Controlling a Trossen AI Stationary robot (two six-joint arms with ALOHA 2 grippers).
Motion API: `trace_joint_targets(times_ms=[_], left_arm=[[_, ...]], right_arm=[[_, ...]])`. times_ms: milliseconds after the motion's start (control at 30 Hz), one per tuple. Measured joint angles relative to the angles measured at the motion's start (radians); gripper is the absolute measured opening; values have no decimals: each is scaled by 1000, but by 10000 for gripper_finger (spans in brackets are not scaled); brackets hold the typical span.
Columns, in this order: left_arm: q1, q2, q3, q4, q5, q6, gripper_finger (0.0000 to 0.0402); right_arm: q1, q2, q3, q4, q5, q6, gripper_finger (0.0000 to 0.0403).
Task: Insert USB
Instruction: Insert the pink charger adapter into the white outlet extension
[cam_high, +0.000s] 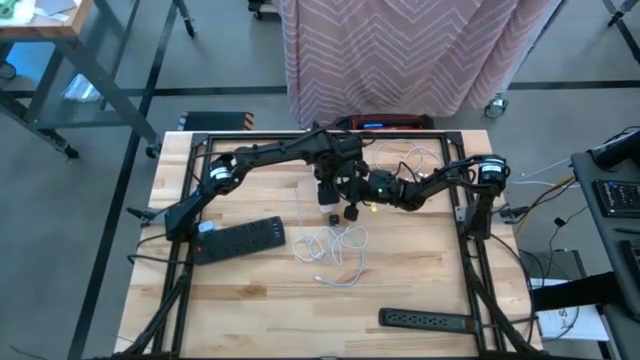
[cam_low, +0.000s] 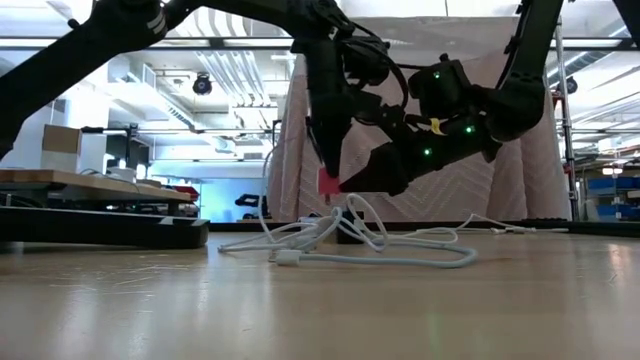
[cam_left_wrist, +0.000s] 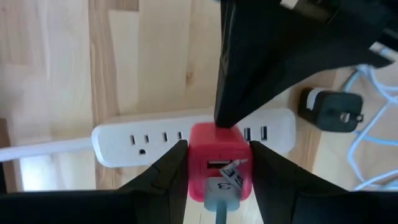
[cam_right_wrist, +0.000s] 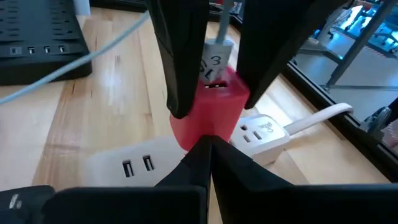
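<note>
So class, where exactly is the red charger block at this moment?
The red charger block sits between the left pincer's fingers, above the white power strip near the table's back middle, with the right pincer pressed against its side.

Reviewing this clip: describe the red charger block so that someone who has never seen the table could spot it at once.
Find the white power strip on the wooden table where both arms meet. The red charger block sits just above it, clamped by the left gripper, with the right gripper closed against its side. It is the only red item in the grippers, and a numbered USB plug is in its port, unlike the black adapter nearby.
</note>
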Motion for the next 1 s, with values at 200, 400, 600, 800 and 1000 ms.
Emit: trace_joint_targets(times_ms=[200, 400, 600, 800, 1000], left_arm=[[-1, -1, -10, 16, 14, -14, 125], [0, -4, -38, 21, 22, -38, 125], [2, -4, -52, 30, -16, -27, 125], [7, -3, -61, 67, -43, -29, 125], [10, -13, -121, 94, -51, -30, 125]], right_arm=[[0, -3, 1, -10, 0, 1, 0], [-3, -8, -3, -27, 56, -22, 0], [-4, -8, -7, -31, 64, -19, 0], [-3, -10, -6, -35, 58, -20, 0], [-3, -11, -6, -41, 57, -20, 0]])
